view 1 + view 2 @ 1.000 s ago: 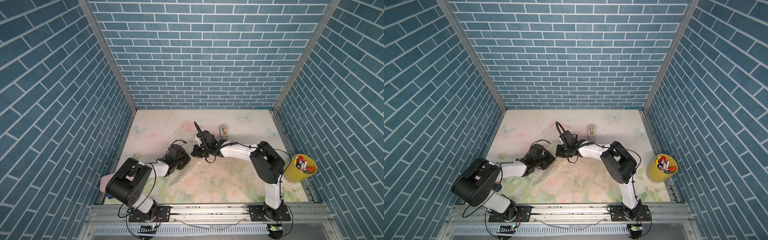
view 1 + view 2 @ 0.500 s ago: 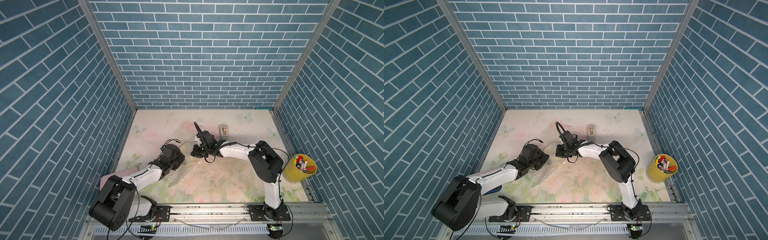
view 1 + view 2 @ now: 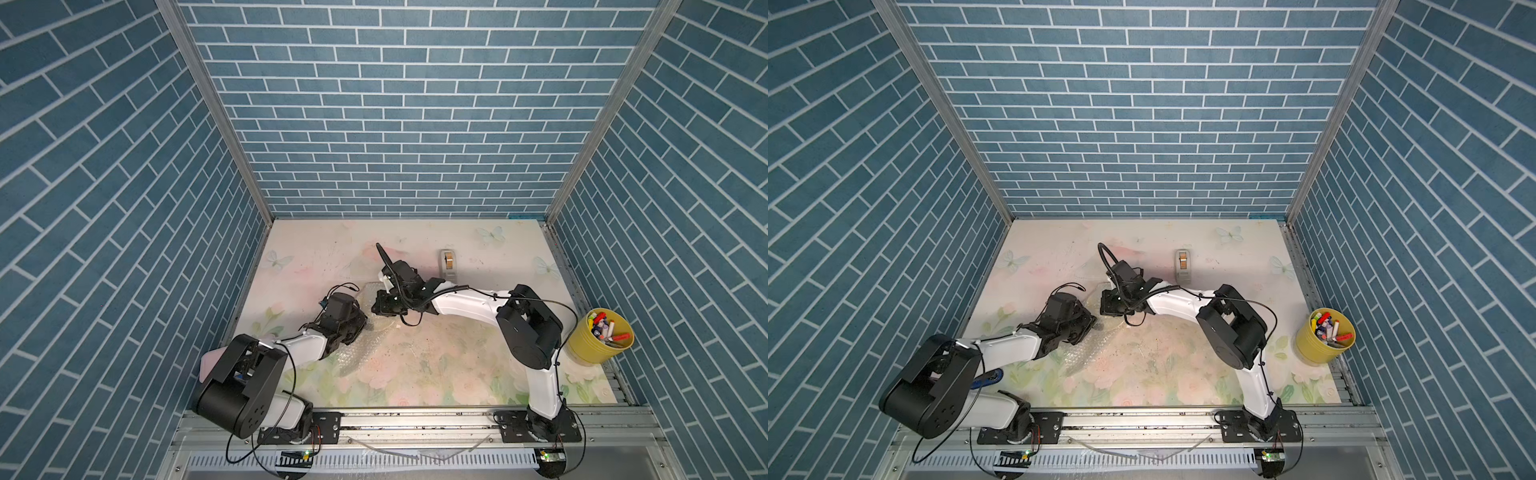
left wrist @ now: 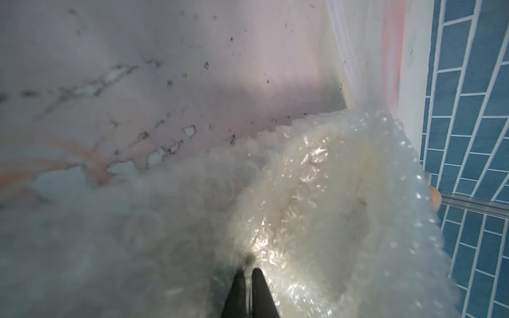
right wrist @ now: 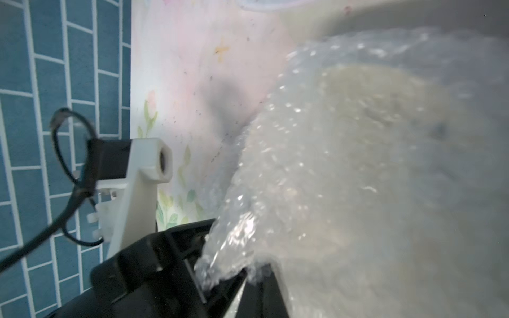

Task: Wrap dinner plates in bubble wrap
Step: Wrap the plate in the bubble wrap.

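Clear bubble wrap [image 3: 355, 347] lies on the floral desk [image 3: 457, 374] at lower centre of both top views. Its near flap is flat and its far part is raised between the two arms.

The left claw [image 4: 249, 271], at the bottom edge of the left wrist view, is narrowed to a slit with a fold of film pinched in it. The right claw [image 5: 248, 278], low in the right wrist view, is closed on another bunch of the same sheet.

Beyond both, a cream mass shows through the bubbles. It is probably the dinner plate [image 5: 385, 132], covered but blurred. In the top views it sits mid-frame, hidden by the wrists. Farther back stands a tape dispenser [image 3: 448, 266].

Risks:
- Both pinches are thin, so the film may slip or tear if the arms pull apart.
- A lift could tip the plate out of an open side.
- The wrists are close and could collide.
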Tool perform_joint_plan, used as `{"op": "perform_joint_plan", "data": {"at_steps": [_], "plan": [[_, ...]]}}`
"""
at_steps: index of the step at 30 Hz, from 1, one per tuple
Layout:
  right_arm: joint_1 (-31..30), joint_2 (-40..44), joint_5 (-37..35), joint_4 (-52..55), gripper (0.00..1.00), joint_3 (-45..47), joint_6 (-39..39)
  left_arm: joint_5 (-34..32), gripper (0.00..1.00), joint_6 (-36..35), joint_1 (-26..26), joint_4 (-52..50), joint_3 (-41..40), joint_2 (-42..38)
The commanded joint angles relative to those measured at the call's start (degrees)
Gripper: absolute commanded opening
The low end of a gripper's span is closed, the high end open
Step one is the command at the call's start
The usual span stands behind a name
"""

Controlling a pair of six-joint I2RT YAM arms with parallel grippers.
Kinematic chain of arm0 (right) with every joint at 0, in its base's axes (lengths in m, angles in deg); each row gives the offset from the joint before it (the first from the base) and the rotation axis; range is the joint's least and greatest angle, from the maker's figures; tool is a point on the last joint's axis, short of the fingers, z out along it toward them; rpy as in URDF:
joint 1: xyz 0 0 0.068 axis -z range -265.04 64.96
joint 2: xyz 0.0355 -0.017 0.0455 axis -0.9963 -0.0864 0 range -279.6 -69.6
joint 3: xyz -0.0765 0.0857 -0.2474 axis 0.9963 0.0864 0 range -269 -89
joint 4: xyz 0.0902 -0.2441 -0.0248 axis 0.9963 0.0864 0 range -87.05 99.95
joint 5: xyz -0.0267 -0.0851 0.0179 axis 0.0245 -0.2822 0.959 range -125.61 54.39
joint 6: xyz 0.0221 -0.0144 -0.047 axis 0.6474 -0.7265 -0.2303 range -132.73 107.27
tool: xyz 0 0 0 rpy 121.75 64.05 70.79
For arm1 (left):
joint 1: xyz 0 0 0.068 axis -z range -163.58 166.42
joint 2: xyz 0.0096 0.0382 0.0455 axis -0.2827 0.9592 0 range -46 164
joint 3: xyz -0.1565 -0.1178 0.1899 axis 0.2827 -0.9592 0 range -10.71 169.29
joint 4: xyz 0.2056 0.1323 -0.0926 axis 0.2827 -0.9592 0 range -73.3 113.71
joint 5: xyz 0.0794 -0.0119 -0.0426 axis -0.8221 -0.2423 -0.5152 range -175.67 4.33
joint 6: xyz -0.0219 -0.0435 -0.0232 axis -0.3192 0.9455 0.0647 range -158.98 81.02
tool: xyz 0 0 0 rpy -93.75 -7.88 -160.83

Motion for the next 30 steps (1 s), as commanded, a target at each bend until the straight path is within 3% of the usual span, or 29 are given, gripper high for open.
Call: {"op": "perform_joint_plan", "data": {"at_steps": [1,7,12,14,20,24,30], "plan": [[-0.2,-2.7,-0.1,3.2,0.0,-1.9,0.7,0.3,0.1,0.0,-0.2,-1.1,-1.5,-0.3],[0.8,-8.4,2.6,12.2,0.0,-7.5,1.4,-0.2,0.11,1.9,-0.2,-0.3,-2.0,-2.2],[1.0,-9.3,4.9,13.3,0.0,-7.2,1.4,-0.3,0.27,4.0,-0.2,0.5,-0.9,-5.5],[1.1,-9.3,5.1,12.8,0.0,-6.7,1.6,-0.2,0.29,4.1,-0.2,-0.6,0.6,-6.8],[1.2,-9.2,4.0,12.6,0.0,-6.4,1.3,1.1,0.23,4.2,0.0,-1.6,5.1,-6.0],[1.2,-9.0,3.3,12.4,0.0,-6.0,1.5,3.4,0.19,5.4,-0.1,2.1,6.5,-2.4],[1.4,-7.7,2.4,11.0,0.0,-4.3,1.8,6.2,0.12,1.6,-0.4,-1.4,8.9,5.4]]}}
